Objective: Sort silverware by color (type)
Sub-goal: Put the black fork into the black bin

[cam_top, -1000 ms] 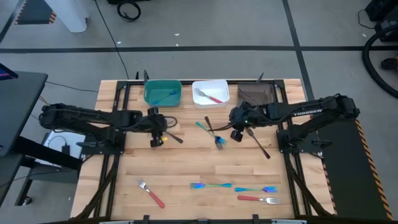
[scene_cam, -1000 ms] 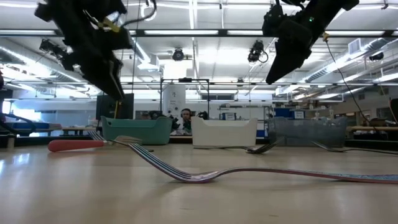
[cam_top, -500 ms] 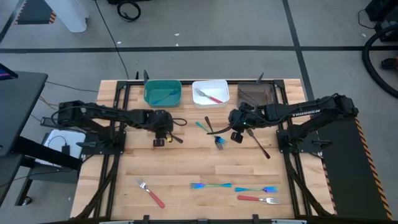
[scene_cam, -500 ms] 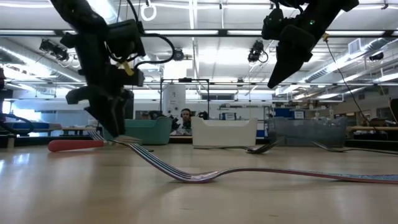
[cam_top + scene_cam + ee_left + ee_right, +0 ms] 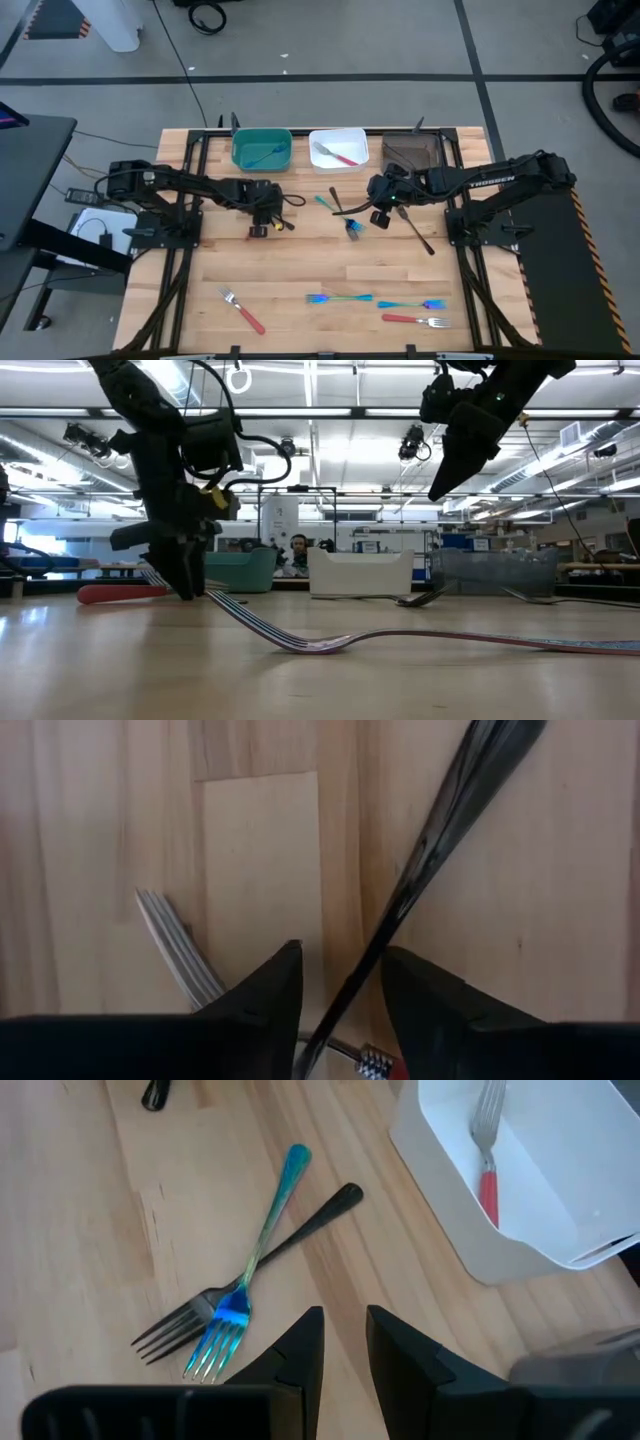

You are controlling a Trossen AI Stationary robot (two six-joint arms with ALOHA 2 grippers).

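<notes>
From above, the left gripper is low over the table, its jaws astride a dark fork in front of the teal bin. The right gripper hangs just right of a crossed pair, a blue fork and a black fork, with another dark fork lying on its far side, in front of the brown bin. White lettering on the right arm reads TROSSEN. A red-handled fork rests in the white bin, and more forks lie well forward of both grippers near the table's front edge. At table height, the left gripper reaches down to the wood, while the right gripper is held high above it; a silver fork curves up in the foreground. From the left wrist, the two dark fingers stand slightly apart with the dark fork running between them, not yet clamped; silver tines lie just beside one finger. From the right wrist, the fingers are apart and hold nothing; the blue fork and black fork cross just ahead of the jaws, the white bin to one side.
</notes>
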